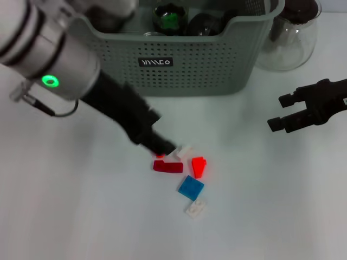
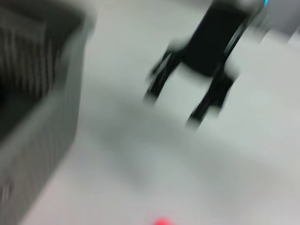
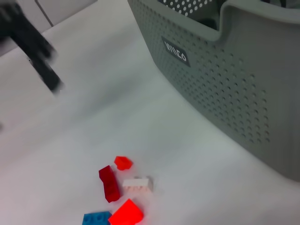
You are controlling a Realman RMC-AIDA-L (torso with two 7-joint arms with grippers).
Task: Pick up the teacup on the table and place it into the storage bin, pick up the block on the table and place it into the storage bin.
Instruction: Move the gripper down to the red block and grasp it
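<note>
Left pincer [image 1: 162, 145]: well above the counter [image 1: 81, 216], tip over the edge of the block cluster; its fingers are apart, and nothing is seen in it.
Blocks: a small red piece [image 1: 159, 155] on the counter, well below the tip; a dark red brick [image 1: 168, 167], a white brick [image 1: 185, 151] and a bright red wedge [image 1: 199, 166] just beside it; a blue plate [image 1: 191, 187] and a white plate [image 1: 195, 208] farther out.
Right pincer [image 1: 279, 112]: parked well apart on the right, fingers spread wide, empty.
Bin [image 1: 217, 59]: behind the blocks, dark objects inside; the teacup cannot be made out with certainty.
Pitcher [image 1: 287, 38]: beside the bin's right end.
Step in hand: judged to be the block pickup, at the approach.
Next move: probably settle the fingers around one block, close, lift clear of its neighbours, carry it over the bin rim.
</note>
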